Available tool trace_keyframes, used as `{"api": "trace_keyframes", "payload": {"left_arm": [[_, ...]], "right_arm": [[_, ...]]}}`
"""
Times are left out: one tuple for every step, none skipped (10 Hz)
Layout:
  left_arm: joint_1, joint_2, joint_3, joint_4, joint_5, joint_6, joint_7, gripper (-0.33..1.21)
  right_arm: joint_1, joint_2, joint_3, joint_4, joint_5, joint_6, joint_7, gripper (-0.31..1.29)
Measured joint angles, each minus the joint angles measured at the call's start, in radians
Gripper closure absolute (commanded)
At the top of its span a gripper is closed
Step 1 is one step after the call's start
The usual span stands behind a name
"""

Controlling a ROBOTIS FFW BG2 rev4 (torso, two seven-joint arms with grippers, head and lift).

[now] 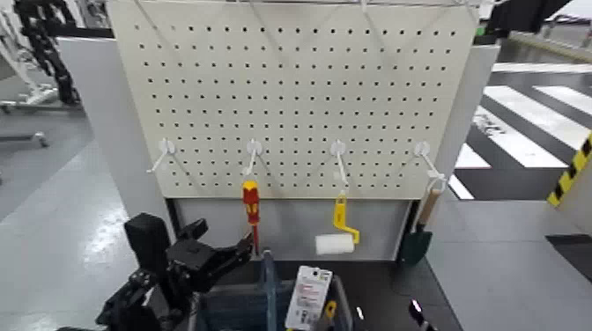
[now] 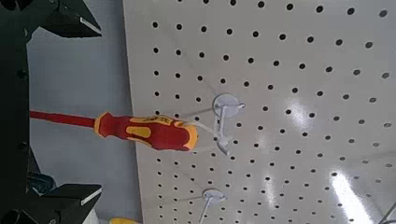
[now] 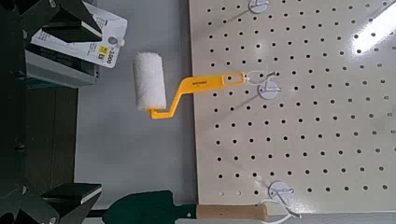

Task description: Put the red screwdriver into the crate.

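The red screwdriver (image 1: 251,208) with yellow bands hangs tip down from a white hook on the pegboard (image 1: 291,88). The dark grey-blue crate (image 1: 231,308) with its upright blue handle (image 1: 267,275) stands below it at the lower edge of the head view. My left gripper (image 1: 231,253) is raised left of the crate, level with the screwdriver's shaft and just left of it. In the left wrist view the screwdriver (image 2: 145,132) hangs from its hook (image 2: 224,107), and the left gripper (image 2: 89,110) is open and empty, short of the tool. My right gripper (image 3: 79,107) is open and empty, low at the right (image 1: 418,314).
A yellow-handled paint roller (image 1: 338,234) and a wooden-handled green trowel (image 1: 421,227) hang on hooks to the right. A white labelled package (image 1: 309,297) lies in the crate. The left hook (image 1: 164,151) is bare. Grey floor lies on both sides.
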Motion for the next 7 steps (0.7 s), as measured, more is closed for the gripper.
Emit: {"api": "trace_keyframes", "payload": {"left_arm": [[-0.026,0.009,-0.015,0.029,0.005,0.0,-0.012,0.12],[-0.054,0.016,-0.03,0.057,0.009,-0.001,-0.025,0.12],[-0.08,0.022,-0.044,0.083,0.011,-0.005,-0.036,0.12],[-0.103,0.028,-0.057,0.106,0.012,-0.01,-0.045,0.12],[-0.127,0.032,-0.069,0.127,0.012,-0.015,-0.059,0.12],[-0.153,0.036,-0.084,0.151,0.012,-0.024,-0.073,0.12],[-0.18,0.04,-0.102,0.177,0.013,-0.029,-0.082,0.12]], "right_arm": [[-0.001,-0.001,0.001,0.001,-0.001,0.0,0.0,0.16],[-0.003,-0.001,0.003,0.002,-0.001,0.0,0.0,0.16],[-0.005,-0.003,0.004,0.003,-0.003,-0.001,0.001,0.16],[-0.006,-0.004,0.006,0.005,-0.004,-0.002,0.002,0.16],[-0.008,-0.005,0.008,0.007,-0.005,-0.004,0.002,0.16],[-0.01,-0.006,0.01,0.01,-0.006,-0.007,0.002,0.16],[-0.012,-0.007,0.011,0.012,-0.008,-0.009,0.002,0.16]]}}
